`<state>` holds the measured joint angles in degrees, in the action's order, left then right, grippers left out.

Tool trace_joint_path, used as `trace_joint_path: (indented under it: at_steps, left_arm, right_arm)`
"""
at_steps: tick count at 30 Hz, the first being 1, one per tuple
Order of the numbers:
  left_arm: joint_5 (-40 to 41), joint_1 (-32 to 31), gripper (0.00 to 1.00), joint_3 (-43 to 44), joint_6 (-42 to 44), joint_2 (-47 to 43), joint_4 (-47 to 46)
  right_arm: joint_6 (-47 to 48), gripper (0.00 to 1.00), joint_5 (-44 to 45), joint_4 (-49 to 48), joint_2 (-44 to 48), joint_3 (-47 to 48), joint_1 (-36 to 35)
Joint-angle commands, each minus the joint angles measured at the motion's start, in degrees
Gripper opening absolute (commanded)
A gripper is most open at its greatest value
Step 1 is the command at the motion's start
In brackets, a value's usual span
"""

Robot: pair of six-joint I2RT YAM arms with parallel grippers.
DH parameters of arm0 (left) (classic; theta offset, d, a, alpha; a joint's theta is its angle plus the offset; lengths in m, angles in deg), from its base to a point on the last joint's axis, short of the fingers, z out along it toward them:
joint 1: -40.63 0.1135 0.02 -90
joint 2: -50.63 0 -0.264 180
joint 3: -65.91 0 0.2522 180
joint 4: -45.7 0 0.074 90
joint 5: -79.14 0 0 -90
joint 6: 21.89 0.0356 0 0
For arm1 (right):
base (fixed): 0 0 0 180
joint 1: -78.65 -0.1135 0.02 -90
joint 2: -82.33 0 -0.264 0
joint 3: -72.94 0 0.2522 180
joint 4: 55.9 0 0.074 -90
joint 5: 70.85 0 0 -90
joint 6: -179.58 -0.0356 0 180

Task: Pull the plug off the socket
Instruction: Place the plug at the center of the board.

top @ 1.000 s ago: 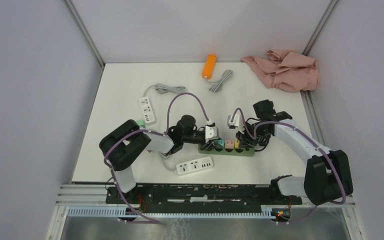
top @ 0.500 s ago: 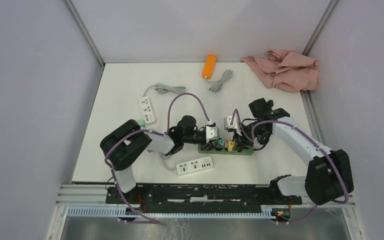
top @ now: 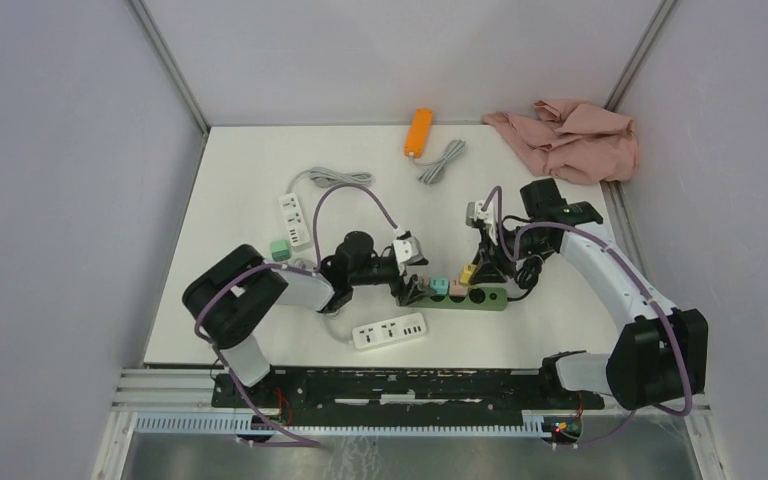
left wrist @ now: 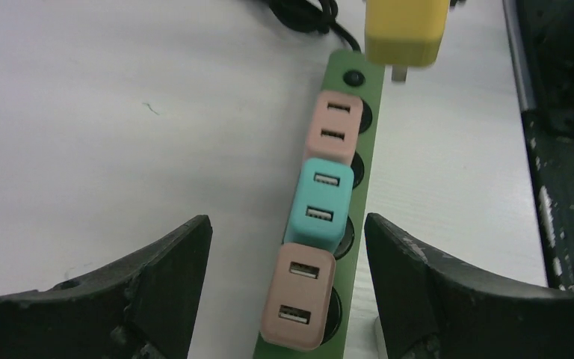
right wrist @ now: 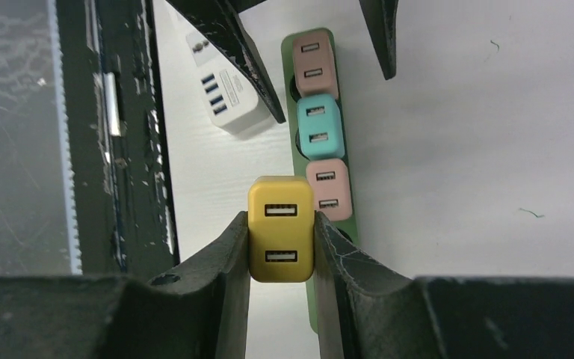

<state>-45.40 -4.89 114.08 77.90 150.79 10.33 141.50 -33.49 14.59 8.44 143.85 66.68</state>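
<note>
The socket is a green power strip point(top: 492, 298) lying in the middle of the table. Three plugs sit in it: a brownish-pink one point(left wrist: 297, 295), a teal one point(left wrist: 319, 202) and a pink one point(left wrist: 334, 127). A yellow plug point(right wrist: 281, 228) hangs above the strip's right end, its metal prongs clear of the strip. My right gripper point(right wrist: 281, 224) is shut on its two sides. My left gripper point(left wrist: 288, 224) stands open over the strip's left end, a finger on each side of the plugs, touching none.
A white power strip point(top: 389, 331) lies just in front of the green one. Another white strip point(top: 295, 220) and its grey cable lie at the left. An orange strip point(top: 419, 131) and a pink cloth point(top: 570, 138) are at the back. Black cable loops beside the right arm.
My right gripper has risen with the yellow plug, which has come out of the strip. My left gripper has opened and drawn back left.
</note>
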Motion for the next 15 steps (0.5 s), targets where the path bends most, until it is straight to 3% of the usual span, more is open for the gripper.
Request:
trace_joint_path:
  at_steps: [1, 5, 11, 15]
  left_arm:
    - [1.76, 1.83, 0.82, 1.85, -11.86, -10.44, 1.06]
    - [7.09, 2.04, 0.82, -2.48, -19.56, -19.39, 2.76]
    - [16.57, 2.96, 0.87, -7.63, -41.27, -29.82, 2.10]
    - [20.93, 2.55, 0.87, -8.18, -49.44, -33.76, 6.90]
  right_arm:
    - [-11.71, 0.00, -8.29, -2.78, -2.02, 3.58, 0.56]
    - [-27.18, 0.02, -11.90, -12.47, -1.78, 1.60, 1.36]
    - [-54.89, 0.05, -17.08, -28.70, -5.02, -1.13, 2.26]
    - [-66.55, 0.06, -16.75, -32.63, -8.78, -0.84, 2.22]
